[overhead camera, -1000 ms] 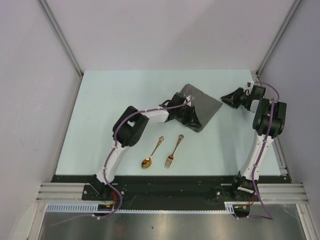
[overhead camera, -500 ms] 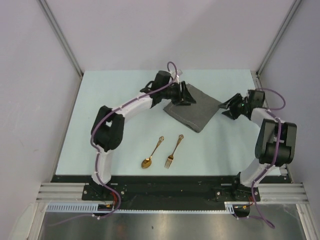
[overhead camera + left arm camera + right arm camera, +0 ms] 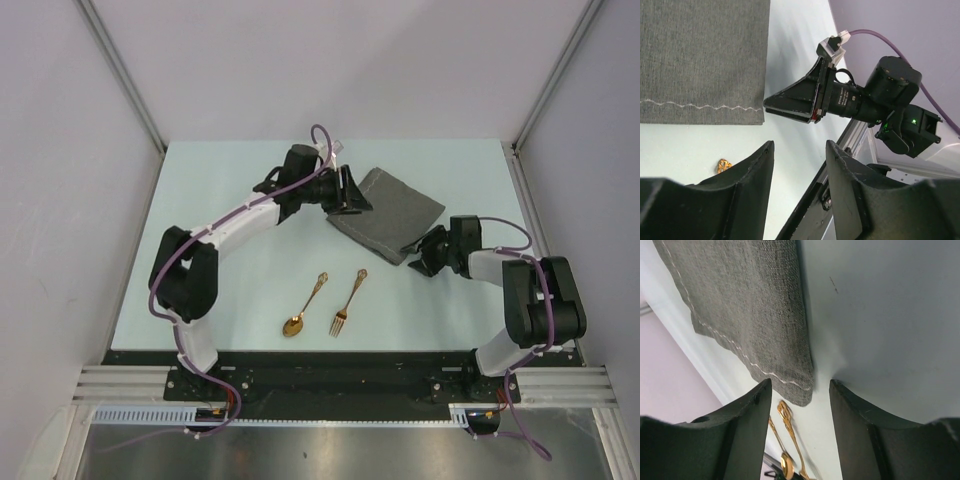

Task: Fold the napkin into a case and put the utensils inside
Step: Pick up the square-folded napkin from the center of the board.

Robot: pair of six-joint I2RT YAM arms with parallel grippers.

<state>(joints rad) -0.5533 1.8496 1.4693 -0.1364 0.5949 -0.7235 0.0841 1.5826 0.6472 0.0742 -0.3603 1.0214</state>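
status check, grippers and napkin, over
Open and empty: left gripper beside folded napkin, right gripper at its near corner. Gold spoon, fork lying outside it. Nothing blocking.

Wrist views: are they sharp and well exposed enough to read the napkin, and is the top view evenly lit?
Left wrist: the napkin weave and white stitching are crisp, while the left gripper is a dark mass with little detail. Right wrist: the napkin is sharp, the right gripper underexposed, the utensils slightly soft. Top external: even diffuse light, faint shadows, no glare on the table.
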